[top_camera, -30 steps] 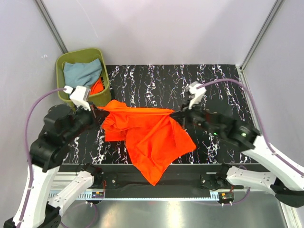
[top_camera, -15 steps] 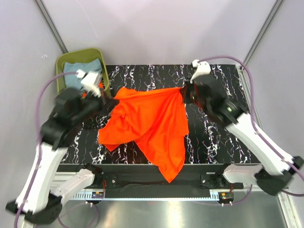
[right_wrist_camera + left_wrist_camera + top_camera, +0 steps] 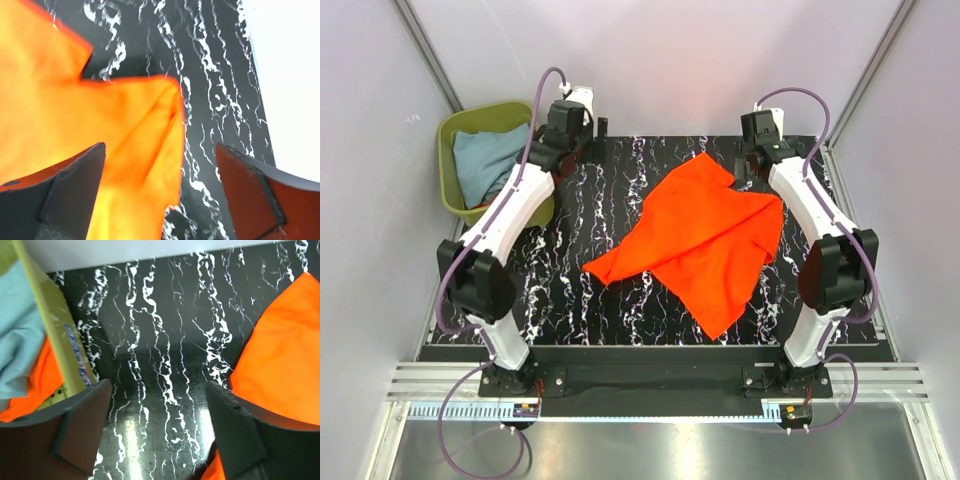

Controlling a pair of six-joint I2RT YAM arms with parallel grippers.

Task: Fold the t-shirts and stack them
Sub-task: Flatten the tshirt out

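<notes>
A: Status?
B: Early — nothing folded, no stack. One orange shirt (image 3: 695,240) lies rumpled on the table (image 3: 610,200), well right of the bin (image 3: 57,335), partly doubled over on its bin side.
A: Grippers?
B: Both spread wide, empty. The left gripper (image 3: 160,435) hovers just right of the bin, over bare table. The right gripper (image 3: 165,195) is farthest from the bin, above the shirt's far edge — contact, can't tell.
A: Left to do?
B: Flatten and fold this one, then the grey-blue shirt (image 3: 485,160) and a second orange shirt (image 3: 25,390) under it, both in the bin. My read: barely begun.
</notes>
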